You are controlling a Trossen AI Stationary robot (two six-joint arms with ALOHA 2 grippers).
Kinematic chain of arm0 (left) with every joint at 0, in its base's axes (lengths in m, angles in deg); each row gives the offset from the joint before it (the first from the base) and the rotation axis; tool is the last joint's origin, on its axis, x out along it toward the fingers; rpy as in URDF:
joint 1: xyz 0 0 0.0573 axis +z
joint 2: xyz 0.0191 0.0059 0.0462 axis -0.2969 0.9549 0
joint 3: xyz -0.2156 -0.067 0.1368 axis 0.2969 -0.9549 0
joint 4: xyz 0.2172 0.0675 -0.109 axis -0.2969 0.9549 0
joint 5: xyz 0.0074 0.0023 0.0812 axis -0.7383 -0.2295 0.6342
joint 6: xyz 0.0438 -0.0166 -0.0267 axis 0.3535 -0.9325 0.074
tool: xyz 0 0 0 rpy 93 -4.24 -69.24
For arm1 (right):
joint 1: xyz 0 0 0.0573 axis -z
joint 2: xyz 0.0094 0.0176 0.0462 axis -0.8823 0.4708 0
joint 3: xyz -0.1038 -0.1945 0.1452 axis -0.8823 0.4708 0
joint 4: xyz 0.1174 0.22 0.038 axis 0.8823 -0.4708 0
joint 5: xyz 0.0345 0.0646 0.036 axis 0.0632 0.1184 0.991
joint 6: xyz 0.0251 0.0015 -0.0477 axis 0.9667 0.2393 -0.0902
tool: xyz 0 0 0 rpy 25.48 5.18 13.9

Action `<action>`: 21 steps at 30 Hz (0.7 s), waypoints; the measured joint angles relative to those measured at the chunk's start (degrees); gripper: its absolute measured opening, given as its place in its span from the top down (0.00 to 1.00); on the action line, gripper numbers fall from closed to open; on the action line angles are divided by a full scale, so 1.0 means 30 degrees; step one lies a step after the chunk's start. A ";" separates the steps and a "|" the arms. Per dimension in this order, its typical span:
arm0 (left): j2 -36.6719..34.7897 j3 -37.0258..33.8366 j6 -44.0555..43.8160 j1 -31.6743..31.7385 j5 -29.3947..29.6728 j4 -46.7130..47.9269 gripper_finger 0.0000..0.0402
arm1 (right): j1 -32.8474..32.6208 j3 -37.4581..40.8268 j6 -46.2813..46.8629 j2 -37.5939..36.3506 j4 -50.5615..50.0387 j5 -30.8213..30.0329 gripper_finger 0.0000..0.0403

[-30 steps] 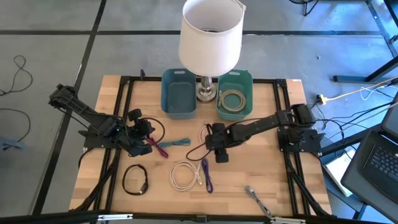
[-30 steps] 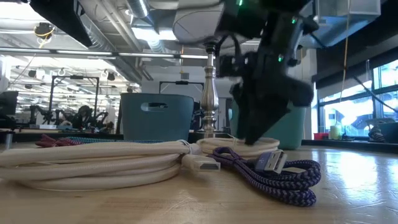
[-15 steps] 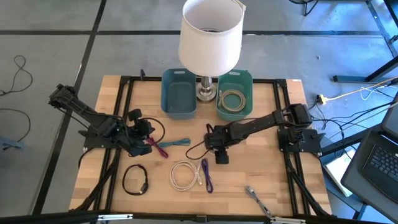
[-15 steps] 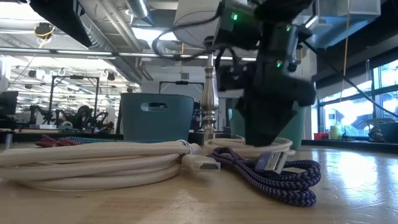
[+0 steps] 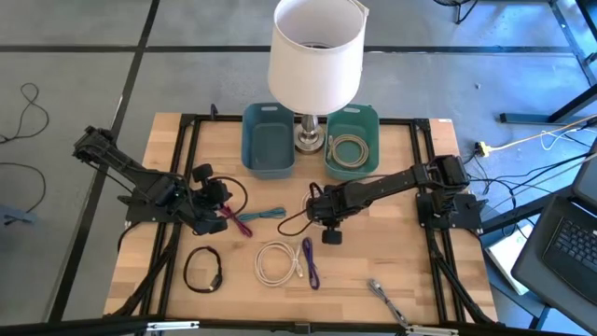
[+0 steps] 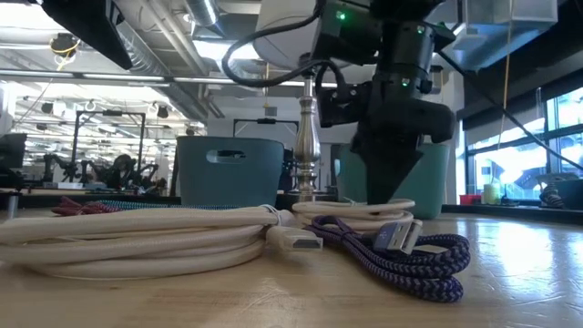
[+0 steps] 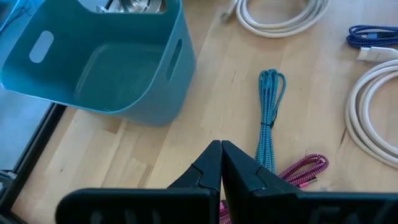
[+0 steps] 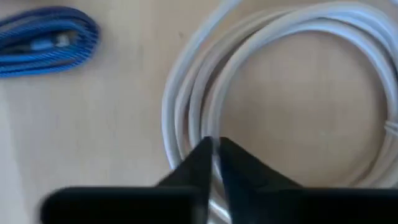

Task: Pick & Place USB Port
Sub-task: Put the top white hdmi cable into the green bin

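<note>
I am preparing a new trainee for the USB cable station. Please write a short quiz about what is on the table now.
1. True or false: the green bin holds a coiled cable.
2. What stands between the green bin and the blue bin? A) a lamp B) a bottle C) a laptop
3. Which gripper is at the white cable, and which one waits by the pink cable?

Key:
1. True.
2. A, the lamp.
3. The right gripper is at the white cable. The left gripper waits, shut, by the pink cable.
</note>
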 joint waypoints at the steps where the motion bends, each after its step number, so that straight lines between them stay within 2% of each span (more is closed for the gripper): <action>1: 0.0000 0.0000 0.0000 0.0000 -0.0006 0.0000 0.99 | 0.0003 0.0000 0.0033 0.0000 0.0001 0.0068 0.97; 12: 0.0000 0.0000 -0.0160 0.0000 -0.0021 0.0000 0.99 | -0.0039 0.0000 -0.0512 0.0000 0.0502 0.0423 0.97; 17: 0.0000 0.0000 -0.0160 0.0000 -0.0021 -0.0005 0.99 | -0.0170 0.0000 -0.2360 0.0000 0.0697 0.0677 0.85; 21: 0.0000 0.0000 -0.0160 0.0000 -0.0013 -0.0007 0.99 | -0.0170 0.0000 -0.3241 0.0000 0.0690 -0.0860 0.70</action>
